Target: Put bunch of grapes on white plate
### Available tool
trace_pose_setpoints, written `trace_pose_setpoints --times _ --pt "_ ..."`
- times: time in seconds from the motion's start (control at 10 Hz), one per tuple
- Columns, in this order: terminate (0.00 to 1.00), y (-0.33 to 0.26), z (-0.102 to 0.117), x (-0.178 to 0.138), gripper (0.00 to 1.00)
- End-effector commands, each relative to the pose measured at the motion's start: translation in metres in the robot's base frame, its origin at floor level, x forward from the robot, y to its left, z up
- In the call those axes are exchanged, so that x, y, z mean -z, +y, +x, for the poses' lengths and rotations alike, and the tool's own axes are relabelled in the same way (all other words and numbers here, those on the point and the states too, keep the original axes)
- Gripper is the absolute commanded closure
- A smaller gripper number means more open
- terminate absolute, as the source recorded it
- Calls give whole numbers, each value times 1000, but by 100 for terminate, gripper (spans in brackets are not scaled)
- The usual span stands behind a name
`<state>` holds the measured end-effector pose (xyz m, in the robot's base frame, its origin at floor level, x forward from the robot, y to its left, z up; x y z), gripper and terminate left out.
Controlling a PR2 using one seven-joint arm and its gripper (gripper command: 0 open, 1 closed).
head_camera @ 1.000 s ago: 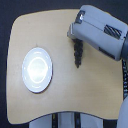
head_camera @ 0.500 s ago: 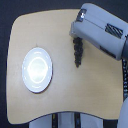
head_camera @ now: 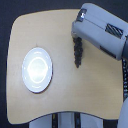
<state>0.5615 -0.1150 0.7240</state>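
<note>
One white plate on the exterior view's left, bare and shiny. Bunch of grapes well apart from it, toward the right, dangling long and dark below the gripper. Fingers hidden by the wrist housing, so cannot tell how wide or whether clamped. Grey arm slanting in from upper right. Pale wooden table underneath, rounded corners.

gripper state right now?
Gripper: fingers hidden by the arm housing, so open or shut cannot be told. Grapes hang or lie right under it; plate is bare.
</note>
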Motion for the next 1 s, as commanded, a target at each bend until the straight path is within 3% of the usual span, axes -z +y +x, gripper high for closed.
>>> trace_pose_setpoints --times 0.0,0.3,0.9 --pt "0 -10 -2 -13 100" --pt "0 -10 -6 -27 100" --pt "0 23 -27 -113 100"
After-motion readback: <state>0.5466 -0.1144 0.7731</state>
